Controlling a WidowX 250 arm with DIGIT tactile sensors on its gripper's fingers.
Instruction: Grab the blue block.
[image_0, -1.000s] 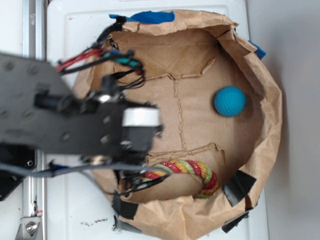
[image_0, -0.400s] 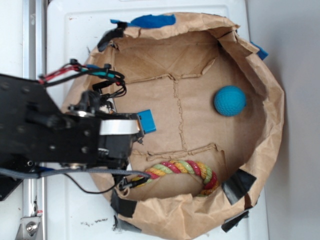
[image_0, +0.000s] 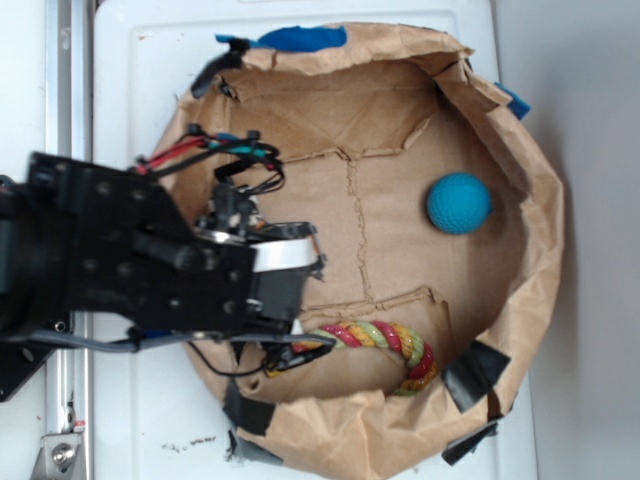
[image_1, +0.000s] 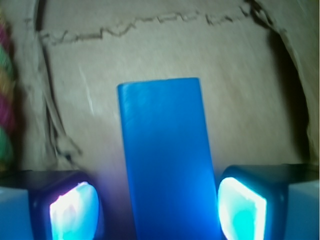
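Note:
The blue block (image_1: 165, 155) fills the middle of the wrist view, a flat bright blue slab lying lengthwise on the brown paper floor. My gripper (image_1: 157, 210) is open and straddles its near end. The left pad (image_1: 72, 210) stands clear of the block. The right pad (image_1: 240, 207) sits close beside its edge. In the exterior view my black arm (image_0: 150, 265) covers the block and the fingers completely.
A brown paper bag (image_0: 545, 250) rolled down into a bowl holds everything. A teal dimpled ball (image_0: 459, 203) rests at the right. A multicoloured rope (image_0: 375, 340) lies along the lower wall and shows at the wrist view's left edge (image_1: 5, 100). Blue tape (image_0: 300, 38) marks the top rim.
The arm drew back left, uncovering the blue block, then shifted right over it again. The block is now hidden under the wrist. Ball and rope have not moved.

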